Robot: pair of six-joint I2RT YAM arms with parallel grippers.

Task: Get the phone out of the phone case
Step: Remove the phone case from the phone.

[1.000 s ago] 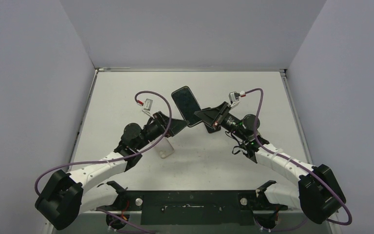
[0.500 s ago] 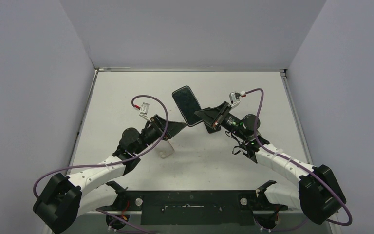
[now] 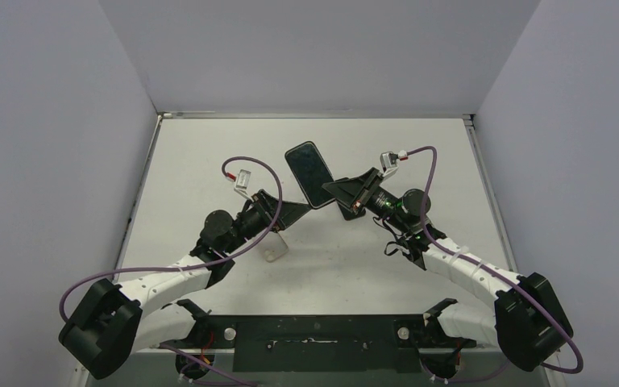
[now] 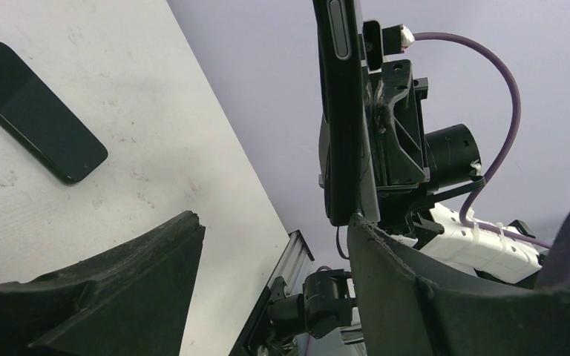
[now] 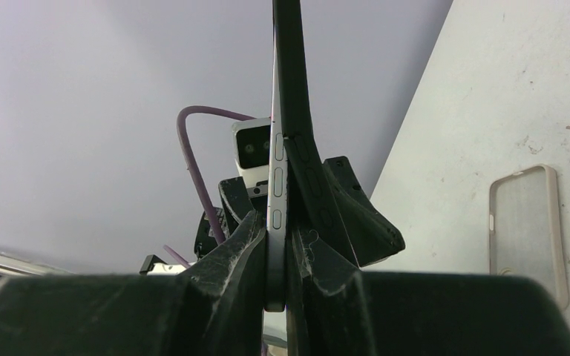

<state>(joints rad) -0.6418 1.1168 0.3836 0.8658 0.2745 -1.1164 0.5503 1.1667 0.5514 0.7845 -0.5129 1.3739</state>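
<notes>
My right gripper (image 3: pixel 328 190) is shut on one end of the phone (image 3: pixel 306 168) and holds it flat above the table. In the right wrist view the phone's grey edge (image 5: pixel 275 193) shows edge-on between the pads, with the black phone case (image 5: pixel 297 111) against its right side. My left gripper (image 3: pixel 301 208) is open at the phone's near end. In the left wrist view that gripper (image 4: pixel 273 220) has one fingertip (image 4: pixel 364 230) touching the lower end of the cased phone (image 4: pixel 340 111); nothing lies between its fingers.
A clear empty case (image 3: pixel 274 246) lies flat on the table under the left arm, and shows as the clear case (image 5: pixel 527 231) in the right wrist view. A second dark phone (image 4: pixel 38 111) lies flat on the table. Grey walls stand on three sides.
The left arm shifted slightly and its jaws narrowed a little. The right gripper and the phone have stayed where they were.
</notes>
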